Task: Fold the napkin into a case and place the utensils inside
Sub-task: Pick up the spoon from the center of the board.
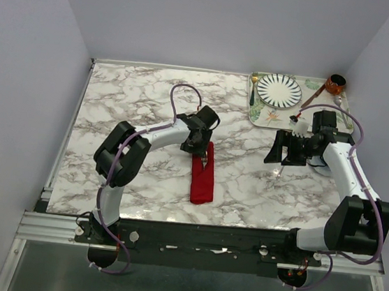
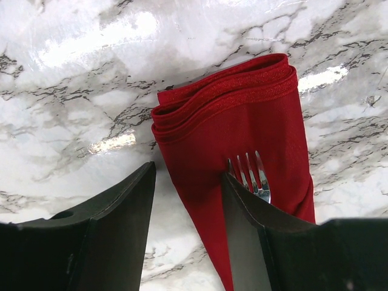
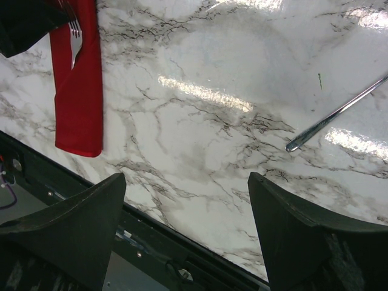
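Left pincer point(image 2: 189, 176) over fork point(image 2: 259, 185) on case point(image 2: 242, 121)

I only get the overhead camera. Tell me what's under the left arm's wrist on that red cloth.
Observer: A fork lies on the folded cloth, tines toward its layered end.
Operator: Report the left jaws.
Observer: Open; one finger over bare marble, the other hiding the fork's handle.
Operator: Now describe the right side.
Observer: A slim silver handle lies on the marble beyond the right jaws, which are open and empty.

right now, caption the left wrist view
Open left jaws over the folded red napkin, fork tines lying on it
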Motion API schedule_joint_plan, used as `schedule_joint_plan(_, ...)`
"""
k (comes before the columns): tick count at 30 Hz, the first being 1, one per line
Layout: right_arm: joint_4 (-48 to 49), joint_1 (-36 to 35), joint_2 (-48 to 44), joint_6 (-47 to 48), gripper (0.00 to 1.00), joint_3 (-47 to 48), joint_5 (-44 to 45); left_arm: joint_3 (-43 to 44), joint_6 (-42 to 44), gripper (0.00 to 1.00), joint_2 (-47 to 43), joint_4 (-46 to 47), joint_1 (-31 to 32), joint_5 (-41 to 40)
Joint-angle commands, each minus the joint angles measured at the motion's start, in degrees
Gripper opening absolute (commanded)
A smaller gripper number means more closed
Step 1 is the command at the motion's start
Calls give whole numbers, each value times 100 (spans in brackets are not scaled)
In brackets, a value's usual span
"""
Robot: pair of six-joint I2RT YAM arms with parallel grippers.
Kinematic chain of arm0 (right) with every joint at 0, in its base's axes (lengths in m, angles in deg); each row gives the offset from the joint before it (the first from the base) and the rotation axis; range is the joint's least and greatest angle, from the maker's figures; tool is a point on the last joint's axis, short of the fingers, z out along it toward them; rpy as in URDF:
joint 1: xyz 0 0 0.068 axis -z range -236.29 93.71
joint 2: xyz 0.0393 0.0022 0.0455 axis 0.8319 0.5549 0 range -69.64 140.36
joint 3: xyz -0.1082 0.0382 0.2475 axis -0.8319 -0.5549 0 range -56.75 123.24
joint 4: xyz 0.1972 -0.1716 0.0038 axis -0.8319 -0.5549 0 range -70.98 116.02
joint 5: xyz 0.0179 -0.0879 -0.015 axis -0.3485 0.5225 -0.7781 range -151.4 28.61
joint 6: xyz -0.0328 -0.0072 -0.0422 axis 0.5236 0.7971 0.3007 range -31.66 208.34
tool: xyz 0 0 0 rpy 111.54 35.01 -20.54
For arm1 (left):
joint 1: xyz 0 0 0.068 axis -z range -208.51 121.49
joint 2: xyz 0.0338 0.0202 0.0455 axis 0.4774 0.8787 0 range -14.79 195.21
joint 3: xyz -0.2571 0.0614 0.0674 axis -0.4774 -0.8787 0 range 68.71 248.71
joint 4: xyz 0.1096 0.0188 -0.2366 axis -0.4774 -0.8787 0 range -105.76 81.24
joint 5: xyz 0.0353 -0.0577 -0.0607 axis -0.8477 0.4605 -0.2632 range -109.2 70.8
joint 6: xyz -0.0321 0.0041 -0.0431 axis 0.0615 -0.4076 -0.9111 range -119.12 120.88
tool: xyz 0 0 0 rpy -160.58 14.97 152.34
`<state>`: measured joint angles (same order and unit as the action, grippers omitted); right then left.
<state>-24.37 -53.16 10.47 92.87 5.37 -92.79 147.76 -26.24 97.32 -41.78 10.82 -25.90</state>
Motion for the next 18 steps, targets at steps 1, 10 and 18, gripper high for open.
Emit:
schedule_joint_plan(1, 64, 55, 109, 21, 90, 141, 89, 111, 22, 59, -84, 24, -40, 64)
schedule_joint_plan(10, 477, 117, 434, -356, 75, 397, 1790, -109, 777, 57, -1427, 322, -567, -24)
schedule_joint_plan(18, 943, 126, 1523, -1112, 56, 686, 3613, 137, 1155, 56, -1965, 348, -751, -323)
